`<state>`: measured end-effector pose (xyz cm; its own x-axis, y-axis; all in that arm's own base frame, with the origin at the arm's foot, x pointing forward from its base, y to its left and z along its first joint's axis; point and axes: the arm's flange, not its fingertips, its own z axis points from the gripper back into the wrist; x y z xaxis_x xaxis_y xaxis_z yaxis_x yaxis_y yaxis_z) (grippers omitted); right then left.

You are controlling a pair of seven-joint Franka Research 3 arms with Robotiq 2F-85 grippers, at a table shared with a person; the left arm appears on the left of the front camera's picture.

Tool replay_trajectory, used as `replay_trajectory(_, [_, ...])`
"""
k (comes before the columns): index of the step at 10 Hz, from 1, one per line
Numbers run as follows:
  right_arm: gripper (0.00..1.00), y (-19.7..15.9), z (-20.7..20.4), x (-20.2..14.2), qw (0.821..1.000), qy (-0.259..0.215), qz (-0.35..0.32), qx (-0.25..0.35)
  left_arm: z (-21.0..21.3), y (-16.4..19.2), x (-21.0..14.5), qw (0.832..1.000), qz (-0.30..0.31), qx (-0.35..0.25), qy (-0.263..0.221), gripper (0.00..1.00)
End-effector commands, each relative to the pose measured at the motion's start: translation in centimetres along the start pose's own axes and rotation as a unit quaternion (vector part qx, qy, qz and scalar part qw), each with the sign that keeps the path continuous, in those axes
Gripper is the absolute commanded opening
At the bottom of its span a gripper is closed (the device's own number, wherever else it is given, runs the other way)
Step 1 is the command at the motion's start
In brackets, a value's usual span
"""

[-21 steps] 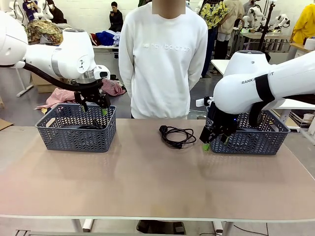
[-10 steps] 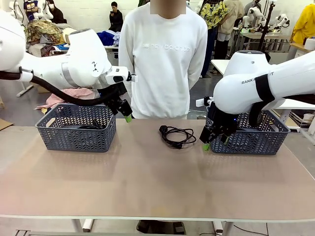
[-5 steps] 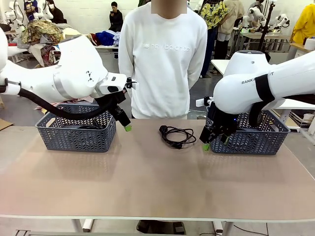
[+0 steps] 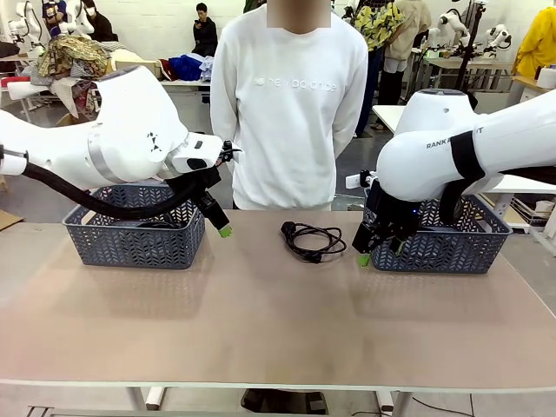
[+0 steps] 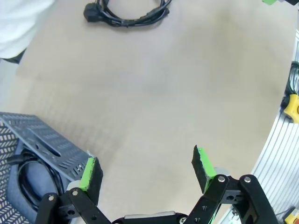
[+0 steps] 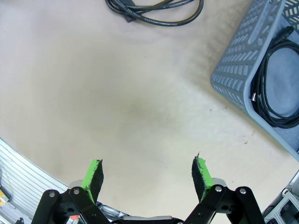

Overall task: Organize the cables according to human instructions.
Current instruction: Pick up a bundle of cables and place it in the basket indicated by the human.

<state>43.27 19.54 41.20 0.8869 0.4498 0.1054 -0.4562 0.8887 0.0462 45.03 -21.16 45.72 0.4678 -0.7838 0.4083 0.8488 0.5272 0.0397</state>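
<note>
One coiled black cable (image 4: 313, 238) lies on the table's far middle, in front of the person; it also shows at the top of the left wrist view as the cable (image 5: 126, 11) and of the right wrist view as the cable (image 6: 154, 11). My left gripper (image 4: 222, 228) hovers just right of the left basket (image 4: 135, 236), open and empty (image 5: 145, 167), left of that cable. My right gripper (image 4: 372, 254) hangs open and empty (image 6: 147, 170) by the right basket's (image 4: 443, 245) near-left corner. Another cable (image 5: 23, 173) lies in the left basket, and one more cable (image 6: 279, 79) in the right basket.
The person (image 4: 291, 104) stands at the far edge, arms behind the back. The two lattice baskets flank the far half of the table (image 4: 261, 321). A metal table frame (image 5: 280, 154) shows past the table's edge.
My left arm has swung from above the left basket to the right and down, and now hangs beside the basket's right end. The right arm and the loose cable have stayed still.
</note>
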Motion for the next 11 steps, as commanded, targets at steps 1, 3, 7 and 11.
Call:
replay_trajectory(1, [1.0, 0.0, 0.2, 0.04, 1.0, -0.002, 0.0, 0.0, 0.1, 0.3, 0.07, 1.0, 0.003, 0.003, 0.0, 1.0])
replay_trajectory(3, [1.0, 0.0, 0.2, 0.04, 1.0, -0.002, 0.0, 0.0, 0.1, 0.3, 0.07, 1.0, 0.003, 0.003, 0.0, 1.0])
replay_trajectory(7, [1.0, 0.0, 0.2, 0.04, 1.0, -0.002, 0.0, 0.0, 0.1, 0.3, 0.07, 1.0, 0.003, 0.003, 0.0, 1.0])
replay_trajectory(11, [1.0, 0.0, 0.2, 0.04, 1.0, -0.002, 0.0, 0.0, 0.1, 0.3, 0.07, 1.0, 0.003, 0.003, 0.0, 1.0])
